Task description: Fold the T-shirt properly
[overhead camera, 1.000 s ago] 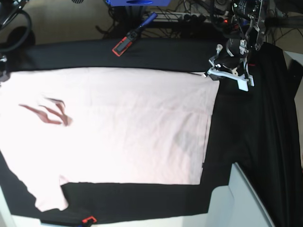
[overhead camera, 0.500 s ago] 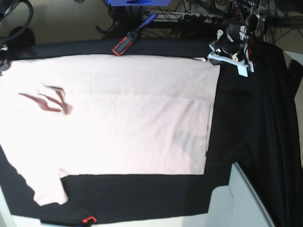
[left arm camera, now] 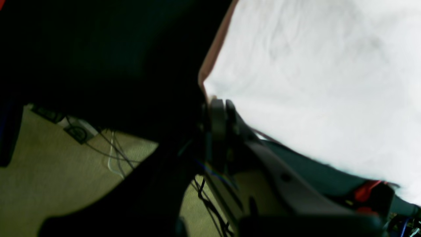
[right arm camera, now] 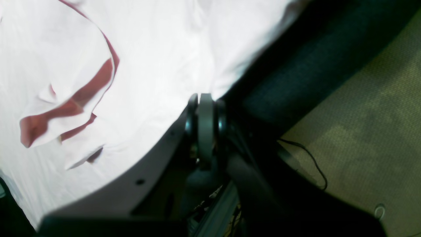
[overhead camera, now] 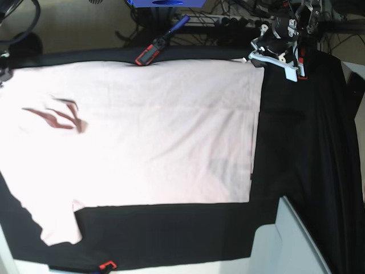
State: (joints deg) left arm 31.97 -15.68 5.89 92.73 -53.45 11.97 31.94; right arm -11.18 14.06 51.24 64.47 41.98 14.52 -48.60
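Note:
The pale pink T-shirt lies spread flat on the black table cloth, with its neck opening showing dark red at the left. My left gripper is at the far right corner of the shirt, shut on the hem corner; the left wrist view shows its tips pinching the T-shirt edge. My right gripper is shut on the far edge of the T-shirt, close to the neck opening. It sits at the left border of the base view, nearly out of sight.
A red and black clamp with a blue handle grips the table's far edge. Another red clamp sits at the front edge. A pale panel stands at the front right. Cables lie on the floor behind.
Both grippers have drawn the shirt's far edge toward the back of the table. The cloth is flatter and its far edge now reaches the red clamp.

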